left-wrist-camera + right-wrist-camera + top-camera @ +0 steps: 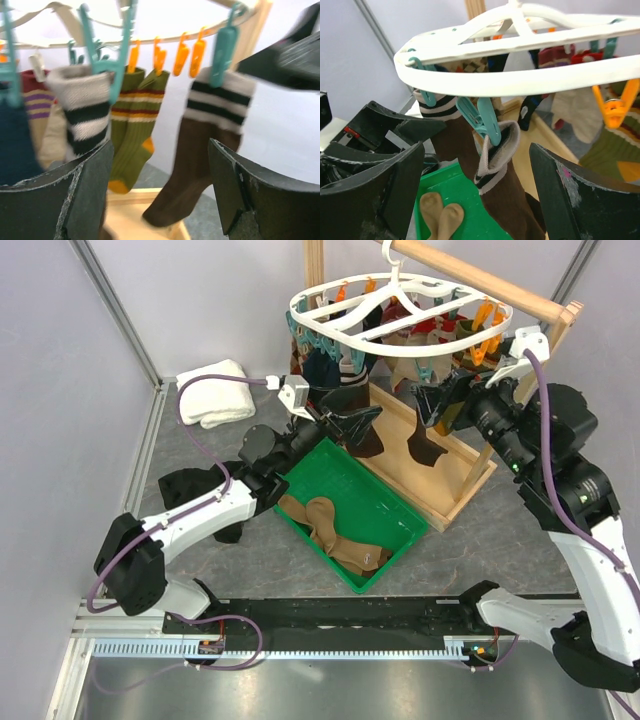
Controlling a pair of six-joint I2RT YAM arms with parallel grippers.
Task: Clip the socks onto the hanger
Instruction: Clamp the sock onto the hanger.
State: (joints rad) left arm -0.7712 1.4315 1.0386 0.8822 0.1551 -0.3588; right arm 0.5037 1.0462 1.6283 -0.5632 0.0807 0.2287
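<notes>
The white oval hanger (400,310) hangs from the wooden rail, with orange and teal clips holding several socks. In the left wrist view a dark brown sock (195,165) with a striped cuff hangs from a teal clip (222,55), beside olive socks (131,135), another striped-cuff sock (82,115) and a navy sock (15,145). My left gripper (160,150) is open and empty, just below the hanger's left rim (355,425). My right gripper (477,150) is open and empty, facing a clipped brown sock (515,200), and sits under the right rim (430,400). Tan socks (335,535) lie in the green tray (400,515).
The wooden rail stand (440,475) stands behind the tray. A white towel (215,390) lies at the back left. A black cloth heap (185,485) lies by the left arm. Grey walls close in the left and back sides.
</notes>
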